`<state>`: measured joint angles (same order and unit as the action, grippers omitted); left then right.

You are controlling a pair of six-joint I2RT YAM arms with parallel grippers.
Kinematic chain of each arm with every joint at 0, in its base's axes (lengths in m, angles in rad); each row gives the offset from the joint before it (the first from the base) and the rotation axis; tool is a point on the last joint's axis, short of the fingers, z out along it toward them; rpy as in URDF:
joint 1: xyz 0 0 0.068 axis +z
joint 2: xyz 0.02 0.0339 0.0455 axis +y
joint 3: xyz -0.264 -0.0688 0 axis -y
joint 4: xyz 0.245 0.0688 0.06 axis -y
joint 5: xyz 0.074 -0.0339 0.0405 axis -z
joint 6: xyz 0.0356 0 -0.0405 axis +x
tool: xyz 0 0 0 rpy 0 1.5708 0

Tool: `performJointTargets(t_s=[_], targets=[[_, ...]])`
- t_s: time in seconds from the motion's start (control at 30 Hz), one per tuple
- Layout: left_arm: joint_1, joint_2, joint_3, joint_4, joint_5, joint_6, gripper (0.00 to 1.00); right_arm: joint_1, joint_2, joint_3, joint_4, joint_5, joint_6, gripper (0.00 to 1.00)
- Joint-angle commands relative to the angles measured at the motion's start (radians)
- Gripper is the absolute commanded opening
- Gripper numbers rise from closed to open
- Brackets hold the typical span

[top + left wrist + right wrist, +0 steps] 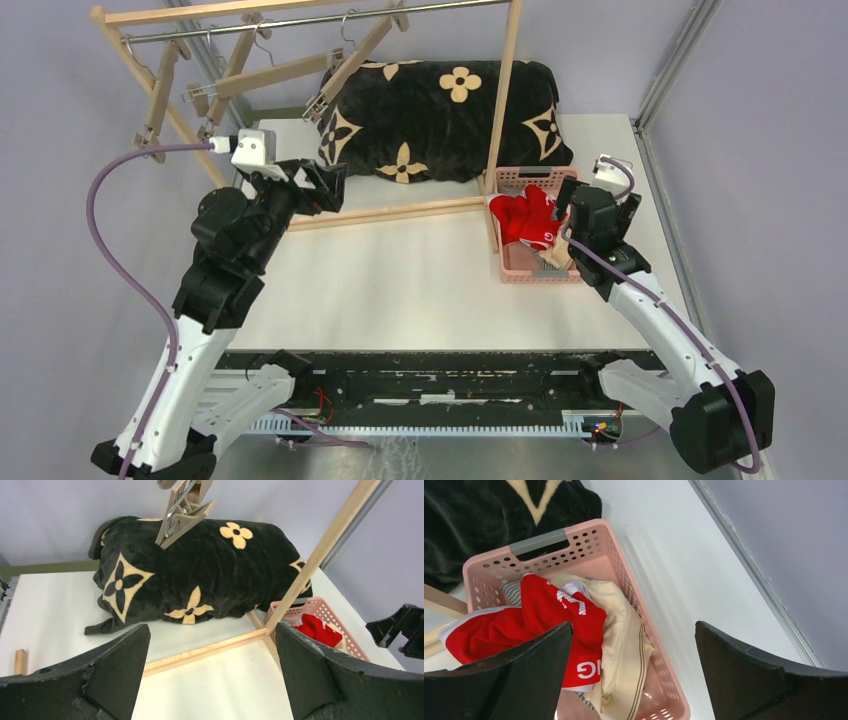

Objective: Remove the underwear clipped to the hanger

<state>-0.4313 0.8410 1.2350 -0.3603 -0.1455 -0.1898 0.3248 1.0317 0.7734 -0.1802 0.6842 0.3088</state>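
Note:
The red underwear lies in the pink basket, draped over its left rim, on top of the pale beige one. A bit of the striped one shows under them. In the top view the red underwear fills the basket at the right. The wooden clip hangers hang bare on the rail. A bare clip shows in the left wrist view. My right gripper is open and empty above the basket. My left gripper is open and empty above the table, near the rack's base bar.
A big black cushion with tan flower marks lies at the back of the table behind the wooden rack. The rack's upright post and base bar stand between the arms. Walls close the table's right side.

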Motion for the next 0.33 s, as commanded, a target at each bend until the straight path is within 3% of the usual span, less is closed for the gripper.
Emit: performJointTargets(t_s=[0.0, 0.3], targets=[[0.005, -0.113, -0.071, 0.057, 0.047, -0.074, 0.99, -0.004, -0.067, -0.003, 0.009, 0.074, 0.016, 1.0], [0.006, -0.257, -0.228, -0.017, 0.107, -0.123, 0.99, -0.004, -0.15, -0.022, -0.013, 0.104, 0.017, 1.0]])
